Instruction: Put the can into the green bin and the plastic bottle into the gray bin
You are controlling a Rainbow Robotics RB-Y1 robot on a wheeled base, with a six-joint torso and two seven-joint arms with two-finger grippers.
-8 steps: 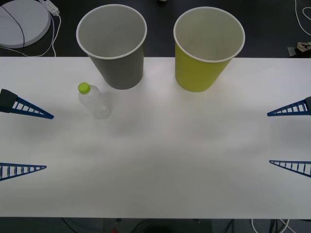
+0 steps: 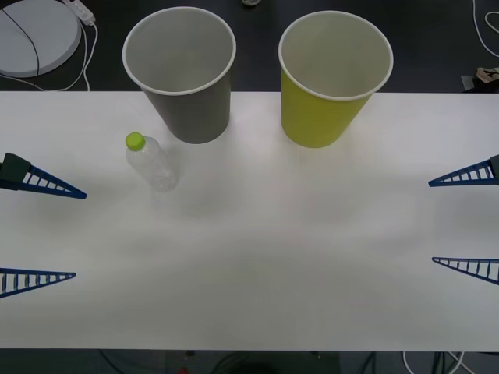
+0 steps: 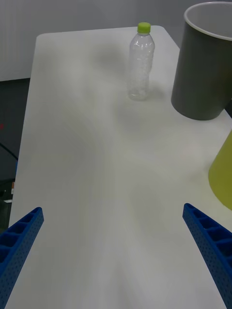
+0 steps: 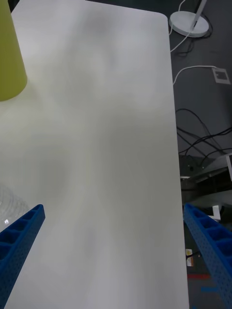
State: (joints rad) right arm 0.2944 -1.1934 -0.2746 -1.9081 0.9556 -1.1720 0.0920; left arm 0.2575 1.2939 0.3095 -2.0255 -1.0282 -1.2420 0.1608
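Plastic bottle upright near desk far-left area, beside gray bin; green bin at far edge. Left hand and right hand open at side edges, empty.

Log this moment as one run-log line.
bottle upright on table, near gray bin | green bin empty | left tool open | right tool open

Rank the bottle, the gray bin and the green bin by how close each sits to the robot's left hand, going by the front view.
From the left hand, open at the table's left edge:
1. The plastic bottle, standing just ahead of it on the left side.
2. The gray bin, at the far edge, behind the bottle.
3. The green bin, at the far edge, toward the right.
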